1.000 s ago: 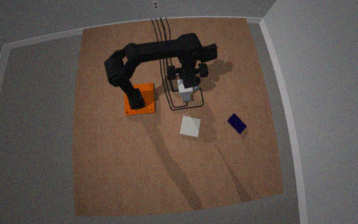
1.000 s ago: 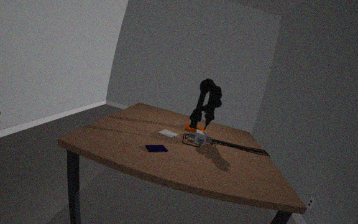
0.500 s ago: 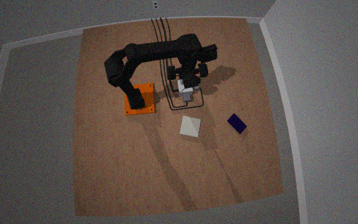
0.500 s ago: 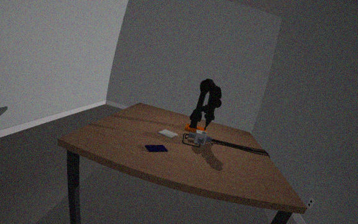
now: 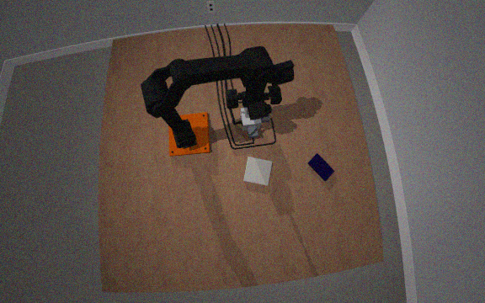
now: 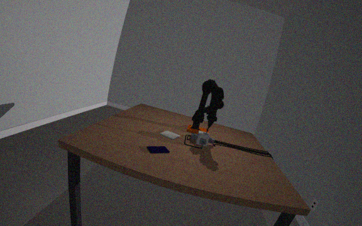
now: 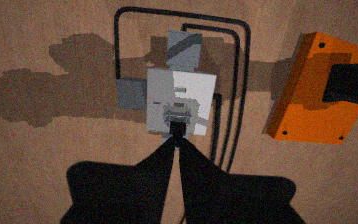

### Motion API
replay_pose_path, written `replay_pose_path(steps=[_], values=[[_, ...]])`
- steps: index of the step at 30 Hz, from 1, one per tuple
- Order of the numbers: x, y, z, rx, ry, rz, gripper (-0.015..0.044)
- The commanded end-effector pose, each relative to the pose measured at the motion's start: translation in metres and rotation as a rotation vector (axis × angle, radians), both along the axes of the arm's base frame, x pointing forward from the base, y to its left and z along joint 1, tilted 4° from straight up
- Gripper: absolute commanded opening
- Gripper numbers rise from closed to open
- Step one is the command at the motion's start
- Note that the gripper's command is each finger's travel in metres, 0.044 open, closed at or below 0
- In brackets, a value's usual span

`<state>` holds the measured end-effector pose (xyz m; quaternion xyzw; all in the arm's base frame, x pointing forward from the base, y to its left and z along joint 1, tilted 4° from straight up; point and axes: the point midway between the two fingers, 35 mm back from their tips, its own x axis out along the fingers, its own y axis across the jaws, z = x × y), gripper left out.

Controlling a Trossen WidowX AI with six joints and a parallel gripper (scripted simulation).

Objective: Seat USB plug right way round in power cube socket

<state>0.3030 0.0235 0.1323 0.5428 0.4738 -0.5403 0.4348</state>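
In our view we see the black robot arm rising from its orange base plate on the wooden table, with a pale square pad at its eight o'clock and a dark-blue rectangular block nearer us at seven o'clock.
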Motion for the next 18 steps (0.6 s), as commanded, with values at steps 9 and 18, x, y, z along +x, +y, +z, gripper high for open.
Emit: replay_pose_path(steps=[9, 18], values=[[-0.0003, 0.0010, -0.0013, 0.011, -0.004, 0.010, 0.0000], [-0.0003, 0.0015, -0.0023, 0.017, -0.005, 0.014, 0.0000]])
